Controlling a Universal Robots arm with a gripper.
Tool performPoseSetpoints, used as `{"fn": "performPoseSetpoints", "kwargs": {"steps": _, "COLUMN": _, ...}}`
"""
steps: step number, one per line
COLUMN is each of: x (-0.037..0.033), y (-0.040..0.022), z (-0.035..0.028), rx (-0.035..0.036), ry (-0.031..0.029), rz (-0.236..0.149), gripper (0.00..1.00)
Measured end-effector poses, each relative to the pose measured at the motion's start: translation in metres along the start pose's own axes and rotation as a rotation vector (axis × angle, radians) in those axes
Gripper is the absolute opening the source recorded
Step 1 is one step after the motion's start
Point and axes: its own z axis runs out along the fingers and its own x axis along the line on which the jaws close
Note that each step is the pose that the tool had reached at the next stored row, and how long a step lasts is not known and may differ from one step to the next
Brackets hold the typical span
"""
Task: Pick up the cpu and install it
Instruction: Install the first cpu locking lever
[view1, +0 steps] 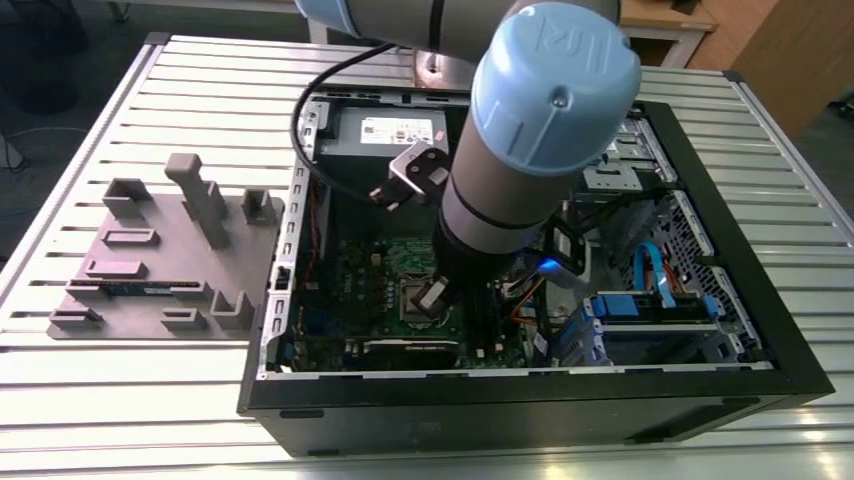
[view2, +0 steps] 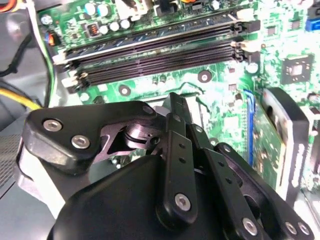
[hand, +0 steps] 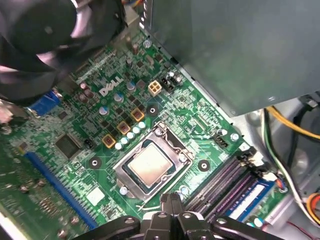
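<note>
Exterior view: the black open computer case on the slatted metal table holds a green motherboard. First wrist view: the small square silver cpu sits in the dark metal-framed socket; the black gripper hovers just beside it, fingertips together, holding nothing. Second wrist view: black memory slots.

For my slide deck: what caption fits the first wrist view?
Pincer closed and empty above the green motherboard, with the silver cpu already seated in its socket frame.

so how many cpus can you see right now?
1. The cpu sits inside the metal-framed socket on the green motherboard, seen in the first wrist view, with the gripper just beside it. Others could be hidden.
</note>
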Motion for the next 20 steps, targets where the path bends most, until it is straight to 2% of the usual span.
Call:
{"fn": "performPoseSetpoints", "kwargs": {"steps": 2, "x": -0.0004, "y": 0.0006, "z": -0.0048, "rx": 0.0005, "ry": 0.0006, "rz": 0.0, "gripper": 0.11}}
{"fn": "performPoseSetpoints", "kwargs": {"steps": 6, "x": -0.001, "y": 0.0034, "z": -0.0047, "rx": 0.0019, "ry": 0.0016, "rz": 0.0, "gripper": 0.11}}
{"fn": "performPoseSetpoints", "kwargs": {"steps": 12, "x": 0.0031, "y": 0.0216, "z": -0.0022, "rx": 0.0064, "ry": -0.0028, "rz": 0.0, "gripper": 0.11}}
{"fn": "performPoseSetpoints", "kwargs": {"steps": 14, "x": 0.0044, "y": 0.0238, "z": -0.0031, "rx": 0.0094, "ry": -0.0052, "rz": 0.0, "gripper": 0.11}}
{"fn": "performPoseSetpoints", "kwargs": {"steps": 20, "x": 0.0021, "y": 0.027, "z": -0.0263, "rx": 0.0103, "ry": -0.0052, "rz": 0.0, "gripper": 0.11}}
